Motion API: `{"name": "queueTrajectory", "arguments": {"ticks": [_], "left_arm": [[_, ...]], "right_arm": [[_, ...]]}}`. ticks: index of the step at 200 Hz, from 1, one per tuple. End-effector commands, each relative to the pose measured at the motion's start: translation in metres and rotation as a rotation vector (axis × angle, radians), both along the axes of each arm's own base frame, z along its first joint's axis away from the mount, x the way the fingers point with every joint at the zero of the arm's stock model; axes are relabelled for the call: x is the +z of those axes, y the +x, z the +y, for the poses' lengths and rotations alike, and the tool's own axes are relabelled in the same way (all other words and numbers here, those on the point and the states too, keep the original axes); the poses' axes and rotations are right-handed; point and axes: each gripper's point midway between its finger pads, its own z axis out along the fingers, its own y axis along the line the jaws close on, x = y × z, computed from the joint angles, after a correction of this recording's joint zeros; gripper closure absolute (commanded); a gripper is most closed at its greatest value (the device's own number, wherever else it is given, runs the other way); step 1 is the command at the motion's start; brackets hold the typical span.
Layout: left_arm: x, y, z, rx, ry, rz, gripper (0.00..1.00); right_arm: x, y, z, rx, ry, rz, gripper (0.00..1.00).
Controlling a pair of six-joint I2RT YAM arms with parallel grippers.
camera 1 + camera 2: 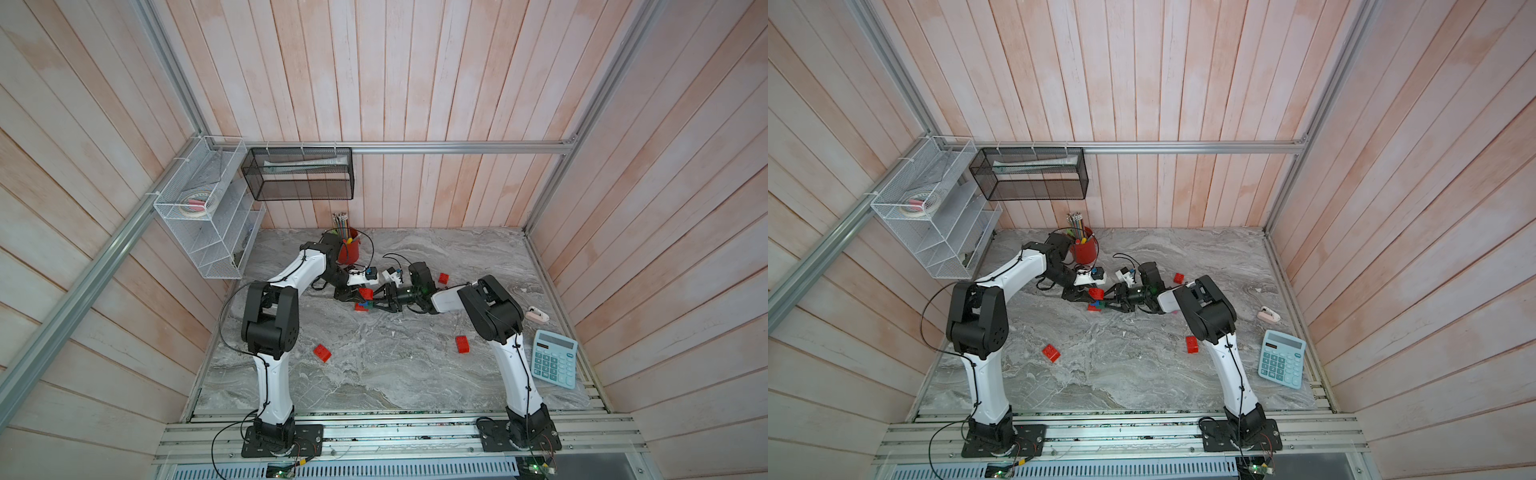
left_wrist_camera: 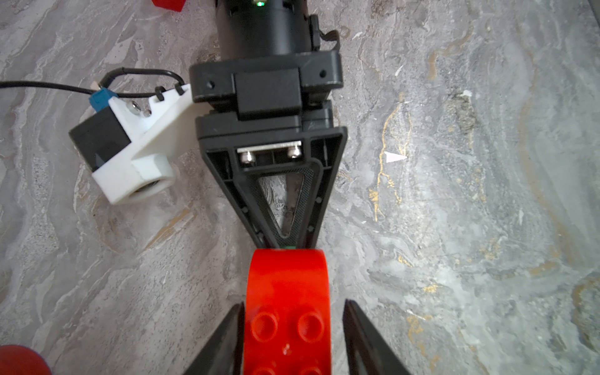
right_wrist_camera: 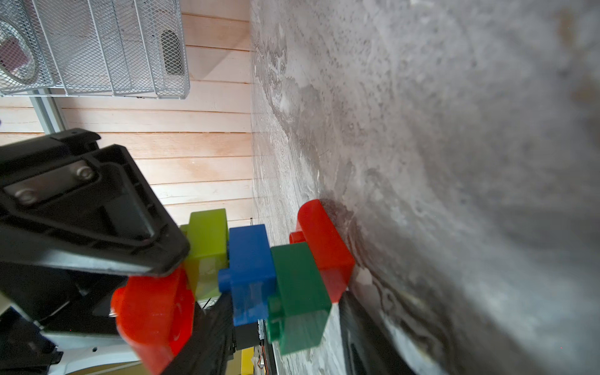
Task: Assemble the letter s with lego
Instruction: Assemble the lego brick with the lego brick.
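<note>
Top views both show a calculator (image 1: 555,359) (image 1: 1282,358), markings unreadably small.

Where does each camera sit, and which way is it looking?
Top views: high above the front, looking down on the marble table; left arm and right arm whole.
Left wrist: down past the left gripper and red rounded brick toward the right gripper.
Right wrist: sideways, along the table at the brick stack; left gripper shows.
Shared: the red rounded brick.

Red brick (image 2: 287,311) cut off by frame edge btwn left gripper (image 2: 293,303) tips, brick stack (image 1: 360,307) part-hidden behind right gripper (image 1: 372,305) in both top views.
</note>
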Motion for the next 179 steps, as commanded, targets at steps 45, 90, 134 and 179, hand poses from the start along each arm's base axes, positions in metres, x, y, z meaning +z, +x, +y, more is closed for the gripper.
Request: {"name": "queueTrajectory", "arguments": {"ticks": [45, 90, 134, 179], "left_arm": [[0.028, 0.003, 0.002, 0.008, -0.041, -0.041, 0.38], [0.035, 0.004, 0.003, 0.019, -0.065, -0.042, 0.32], [0.040, 0.006, 0.003, 0.025, -0.084, -0.047, 0.27], [0.041, 0.005, 0.003, 0.026, -0.090, -0.042, 0.26]], "right_arm": [[-0.016, -0.003, 0.000, -0.001, -0.042, 0.046, 0.44], [-0.003, 0.000, 0.003, 0.004, -0.009, 0.025, 0.44], [0.012, 0.002, 0.004, 0.010, 0.038, -0.004, 0.43], [0.018, -0.001, 0.003, 0.014, 0.055, -0.017, 0.43]]}}
